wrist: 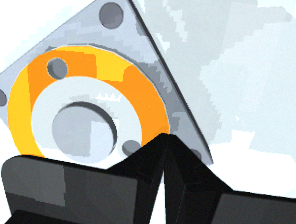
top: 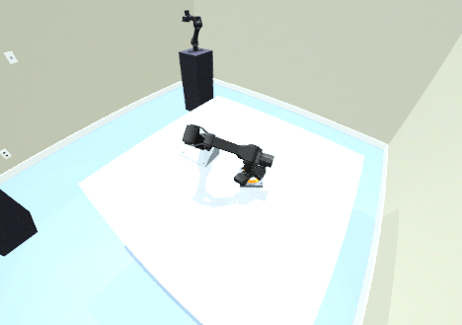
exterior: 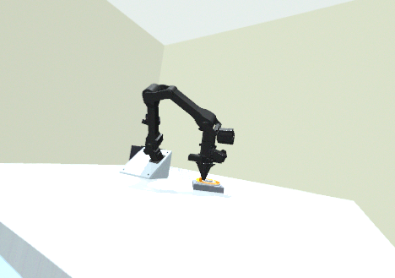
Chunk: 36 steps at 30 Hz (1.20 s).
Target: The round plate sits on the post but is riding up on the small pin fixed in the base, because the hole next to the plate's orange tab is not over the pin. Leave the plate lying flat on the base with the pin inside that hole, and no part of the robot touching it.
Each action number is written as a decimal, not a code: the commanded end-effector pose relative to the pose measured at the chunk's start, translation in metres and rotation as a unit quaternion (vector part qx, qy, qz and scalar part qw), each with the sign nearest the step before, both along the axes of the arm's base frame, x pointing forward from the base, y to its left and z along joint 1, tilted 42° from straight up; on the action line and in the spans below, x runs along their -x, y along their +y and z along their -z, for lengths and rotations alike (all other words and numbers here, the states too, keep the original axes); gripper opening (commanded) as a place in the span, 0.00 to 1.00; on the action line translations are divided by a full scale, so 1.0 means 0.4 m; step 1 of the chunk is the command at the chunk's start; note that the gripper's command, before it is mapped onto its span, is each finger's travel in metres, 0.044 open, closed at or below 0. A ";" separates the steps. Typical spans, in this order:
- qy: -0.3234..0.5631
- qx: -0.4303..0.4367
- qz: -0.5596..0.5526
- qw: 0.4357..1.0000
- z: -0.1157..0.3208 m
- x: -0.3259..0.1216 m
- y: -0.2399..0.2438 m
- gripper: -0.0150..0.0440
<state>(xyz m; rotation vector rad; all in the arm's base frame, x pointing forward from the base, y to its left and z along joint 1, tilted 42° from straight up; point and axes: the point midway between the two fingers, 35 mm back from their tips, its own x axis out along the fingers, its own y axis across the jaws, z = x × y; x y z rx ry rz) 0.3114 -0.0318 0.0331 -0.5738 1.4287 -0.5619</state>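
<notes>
Above the round orange plate [wrist: 87, 110] – matte black pincer [wrist: 165, 142], pinched closed.

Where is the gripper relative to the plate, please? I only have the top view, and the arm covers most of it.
Observer: In the exterior view the gripper points straight down, its tip right at the round plate.
Operator: Thank you. Are the fingers open or closed?
Observer: Shut, with nothing between them; the wrist view shows the fingers meeting in a point at the plate's orange ring.
Operator: Can you see any holes in the ring?
Observer: Yes, the wrist view shows one hole on the far side of the ring and another hole just beside the fingertips. I cannot tell whether the pin is in either.
</notes>
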 end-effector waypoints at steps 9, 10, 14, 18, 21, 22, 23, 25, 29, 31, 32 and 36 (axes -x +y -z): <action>0.001 0.002 -0.004 1.000 0.003 0.028 -0.005 0.25; 0.001 0.002 -0.004 1.000 0.004 0.031 -0.005 0.25; 0.001 0.002 -0.004 1.000 0.006 0.043 -0.005 0.25; 0.001 0.002 -0.004 1.000 0.009 0.054 -0.004 0.25; 0.001 0.002 -0.004 1.000 0.011 0.060 -0.003 0.25; 0.001 0.002 -0.004 1.000 0.011 0.062 -0.003 0.25; 0.001 0.002 -0.004 1.000 0.012 0.064 -0.002 0.25; 0.002 0.002 -0.004 1.000 0.012 0.067 -0.002 0.25; 0.002 0.002 -0.004 1.000 0.015 0.074 0.000 0.25; 0.002 0.002 -0.004 1.000 0.016 0.077 0.001 0.25; 0.002 0.002 -0.004 1.000 0.017 0.079 0.002 0.25; 0.002 0.002 -0.004 1.000 0.019 0.086 0.004 0.25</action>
